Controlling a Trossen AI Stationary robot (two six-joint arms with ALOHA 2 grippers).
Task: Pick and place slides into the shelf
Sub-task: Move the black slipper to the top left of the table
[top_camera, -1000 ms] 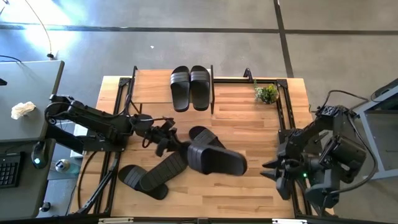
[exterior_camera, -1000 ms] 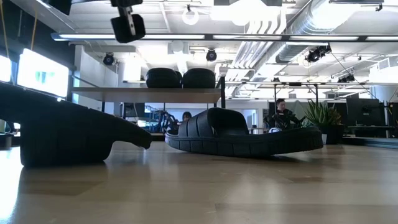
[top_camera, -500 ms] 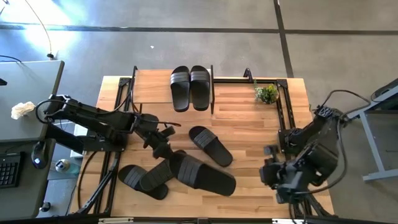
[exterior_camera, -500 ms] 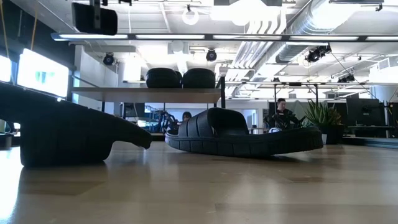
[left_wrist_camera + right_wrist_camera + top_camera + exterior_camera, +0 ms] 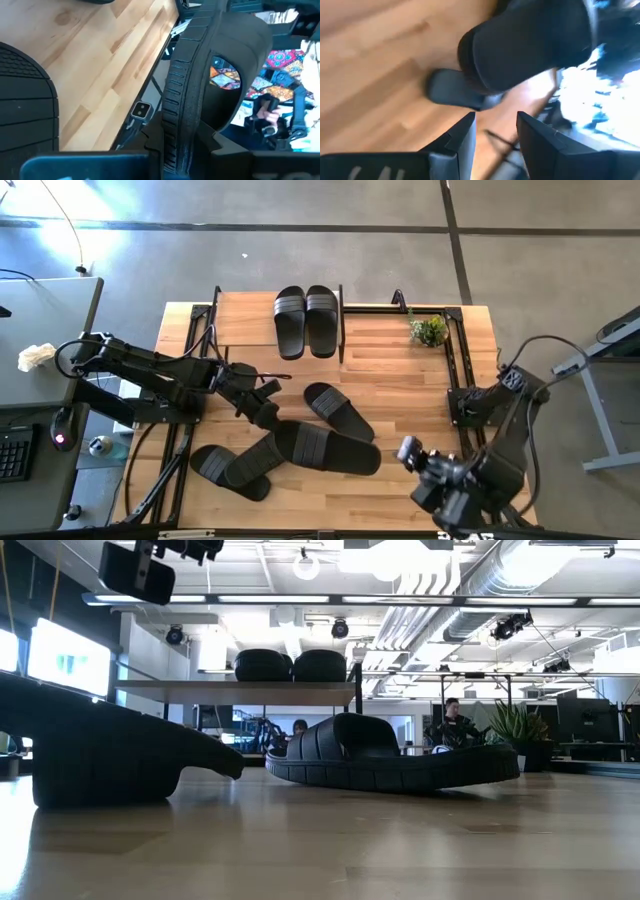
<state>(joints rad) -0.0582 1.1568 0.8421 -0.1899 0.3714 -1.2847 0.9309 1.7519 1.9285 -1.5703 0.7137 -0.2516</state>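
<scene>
right hand [image 5: 410,452] fingers apart, nothing in it, has swung in over the near worktop [image 5: 400,390] edge | left hand [image 5: 262,412] still clamped on slide [image 5: 325,448], now lower and flatter | far pair [image 5: 306,319] unmoved on shelf [image 5: 245,320]

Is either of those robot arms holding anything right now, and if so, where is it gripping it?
The left gripper holds a black slide by the edge of its sole, at one end. The right gripper holds nothing.
</scene>
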